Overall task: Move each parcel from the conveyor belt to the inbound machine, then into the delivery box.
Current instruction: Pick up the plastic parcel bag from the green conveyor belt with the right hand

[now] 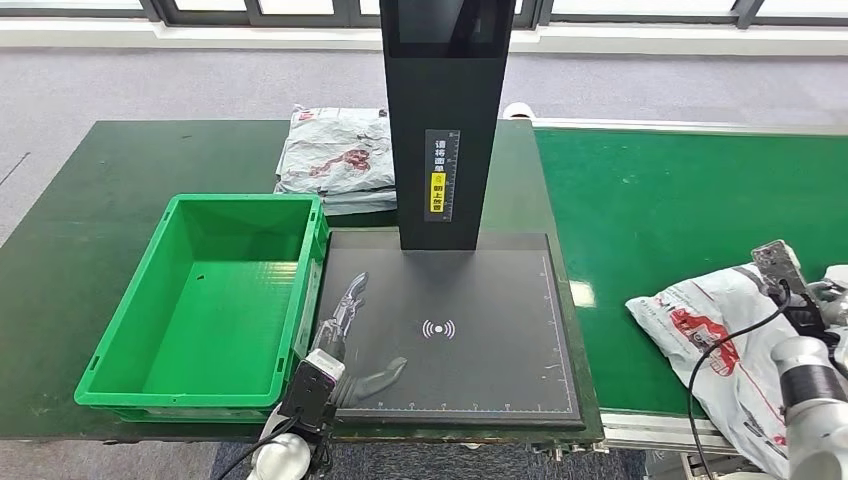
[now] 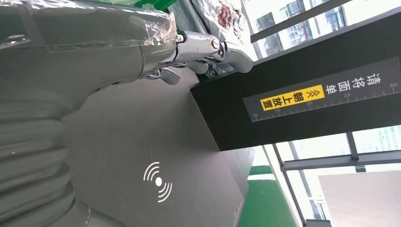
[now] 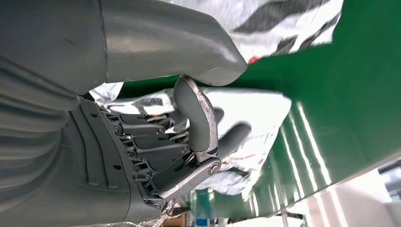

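A white-grey parcel [image 1: 710,330] with red print lies at the near right of the green conveyor belt [image 1: 680,200], its near end hanging over the belt's front rail. My right hand [image 1: 805,300] is at the parcel's right edge. In the right wrist view that hand [image 3: 165,146] has its fingers curled in toward the thumb, clear of the parcel [image 3: 255,113]. My left hand [image 1: 343,310] hovers with straight, spread fingers over the left edge of the black inbound machine's platform [image 1: 480,300] and holds nothing. The empty green delivery box [image 1: 245,200] stands left of the platform.
The machine's black tower [image 1: 445,120] rises at the back of the platform, its yellow label showing in the left wrist view [image 2: 293,99]. A second printed parcel [image 1: 335,155] lies on the dark green table behind the box, left of the tower.
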`<action>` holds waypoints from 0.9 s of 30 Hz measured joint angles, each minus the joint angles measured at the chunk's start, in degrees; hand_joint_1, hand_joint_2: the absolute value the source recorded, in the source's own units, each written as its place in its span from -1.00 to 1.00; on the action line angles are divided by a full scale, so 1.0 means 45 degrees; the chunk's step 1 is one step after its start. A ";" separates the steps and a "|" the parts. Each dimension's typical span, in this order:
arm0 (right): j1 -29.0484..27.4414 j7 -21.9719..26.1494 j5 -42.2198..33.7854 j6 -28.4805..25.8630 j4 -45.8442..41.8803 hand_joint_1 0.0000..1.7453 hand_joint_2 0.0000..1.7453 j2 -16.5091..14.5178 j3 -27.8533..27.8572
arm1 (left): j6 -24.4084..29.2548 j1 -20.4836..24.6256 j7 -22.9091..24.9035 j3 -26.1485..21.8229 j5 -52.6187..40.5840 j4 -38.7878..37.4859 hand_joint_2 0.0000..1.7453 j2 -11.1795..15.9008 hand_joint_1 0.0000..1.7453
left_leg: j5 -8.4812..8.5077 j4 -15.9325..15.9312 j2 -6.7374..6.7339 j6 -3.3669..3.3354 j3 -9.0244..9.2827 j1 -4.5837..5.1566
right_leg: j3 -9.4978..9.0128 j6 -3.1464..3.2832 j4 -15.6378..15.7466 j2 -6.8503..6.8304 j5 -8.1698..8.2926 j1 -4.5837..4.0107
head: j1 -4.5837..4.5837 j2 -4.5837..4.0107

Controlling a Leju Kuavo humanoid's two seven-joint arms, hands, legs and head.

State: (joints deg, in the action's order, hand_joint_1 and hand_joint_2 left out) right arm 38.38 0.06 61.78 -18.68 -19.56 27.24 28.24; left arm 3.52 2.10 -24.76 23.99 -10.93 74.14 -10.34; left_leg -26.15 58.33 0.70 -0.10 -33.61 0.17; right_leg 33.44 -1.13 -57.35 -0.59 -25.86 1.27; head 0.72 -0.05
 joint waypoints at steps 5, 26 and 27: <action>-0.0144 -0.1402 0.1072 -0.0977 -0.0001 -1.00 1.00 0.0190 -0.0249 | 0.0000 -0.0014 0.0000 0.0000 -0.0045 -0.0009 1.00 -0.0024 -1.00 | 0.0000 0.0000 0.0002 0.0000 -0.0001 0.0000 | 0.0001 0.0000 0.0000 -0.0003 0.0000 0.0000 | 0.0001 0.0000; -0.0832 -0.3943 0.3554 0.4660 0.0189 -1.00 1.00 0.0718 -0.1978 | -0.0358 0.0163 -0.0285 0.0001 -0.0029 -0.0482 1.00 -0.0038 -1.00 | -0.0001 0.0000 -0.0003 0.0001 -0.0003 -0.0001 | 0.0012 0.0000 0.0004 0.0003 0.0000 -0.0001 | 0.0002 -0.0001; -0.0919 -0.3787 0.3640 0.5480 0.0252 -1.00 1.00 0.0736 -0.2059 | -0.0425 0.0229 -0.0350 0.0001 0.0000 -0.0580 1.00 -0.0039 -1.00 | -0.0001 -0.0001 -0.0002 0.0001 -0.0005 0.0000 | 0.0012 0.0000 0.0003 0.0002 0.0000 0.0000 | 0.0001 -0.0001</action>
State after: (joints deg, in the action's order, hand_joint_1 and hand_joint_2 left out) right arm 34.25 -16.98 78.16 5.98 -18.42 30.55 18.97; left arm 1.61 3.13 -26.34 24.00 -10.93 71.53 -10.52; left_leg -26.15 58.33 0.69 -0.10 -33.64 0.17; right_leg 33.49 -1.13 -57.34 -0.58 -25.86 1.27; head 0.73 -0.06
